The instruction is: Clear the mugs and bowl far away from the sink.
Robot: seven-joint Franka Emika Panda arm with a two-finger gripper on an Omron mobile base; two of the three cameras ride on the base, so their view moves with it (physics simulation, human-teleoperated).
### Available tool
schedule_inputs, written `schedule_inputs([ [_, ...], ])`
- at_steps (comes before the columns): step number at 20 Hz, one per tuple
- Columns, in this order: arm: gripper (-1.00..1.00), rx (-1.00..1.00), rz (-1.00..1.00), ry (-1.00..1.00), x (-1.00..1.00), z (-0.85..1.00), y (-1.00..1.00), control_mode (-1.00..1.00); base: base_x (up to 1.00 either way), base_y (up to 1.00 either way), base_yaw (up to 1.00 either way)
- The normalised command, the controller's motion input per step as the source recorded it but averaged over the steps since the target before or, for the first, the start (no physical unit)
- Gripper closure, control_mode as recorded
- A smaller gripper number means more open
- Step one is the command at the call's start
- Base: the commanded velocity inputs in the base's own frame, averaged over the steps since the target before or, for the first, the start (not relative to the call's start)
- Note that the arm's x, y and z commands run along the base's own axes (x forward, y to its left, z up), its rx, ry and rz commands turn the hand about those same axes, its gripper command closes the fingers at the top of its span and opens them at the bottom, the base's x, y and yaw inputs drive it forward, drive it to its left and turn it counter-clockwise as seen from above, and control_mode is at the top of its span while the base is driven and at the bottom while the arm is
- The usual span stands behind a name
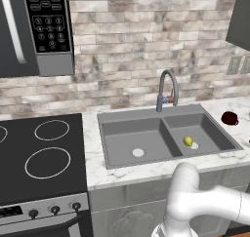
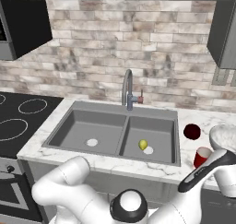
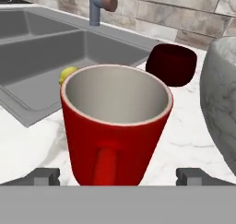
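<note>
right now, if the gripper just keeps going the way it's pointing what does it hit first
Most likely the red mug. In the hand view it stands upright, handle toward the camera, centred between the open gripper tips. The dark maroon mug and the sink lie beyond it, though exact depth is hard to judge.

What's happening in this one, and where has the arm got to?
The arm has its open gripper lined up on the red mug, one fingertip on each side of it, nothing gripped yet. The mug stands upright on the marble counter just right of the sink, with the dark maroon mug and the silvery bowl close by. A small yellow fruit lies in the sink's right basin.
</note>
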Motion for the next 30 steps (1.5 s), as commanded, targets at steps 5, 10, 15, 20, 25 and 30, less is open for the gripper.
schedule_inputs([
  [5,-1.0,0.0,0.0,0.06,0.14,0.0,0.0,-1.0,0.0,0.0,0.0],
  [10,1.0,0.0,0.0,0.01,0.03,0.0,0.0,-1.0,0.0,0.0,0.0],
  [15,1.0,0.0,0.0,0.0,-0.01,0.01,0.0,-1.0,0.0,0.0,0.0],
  [20,1.0,0.06,-0.03,-0.07,-0.26,0.67,0.0,-1.0,0.0,0.0,0.0],
  [25,1.0,0.05,-0.09,-0.05,-0.27,1.0,0.18,-1.0,0.0,0.0,0.0],
  [30,1.0,0.02,-0.07,-0.11,-0.32,1.0,0.34,-1.0,0.0,0.0,0.0],
])
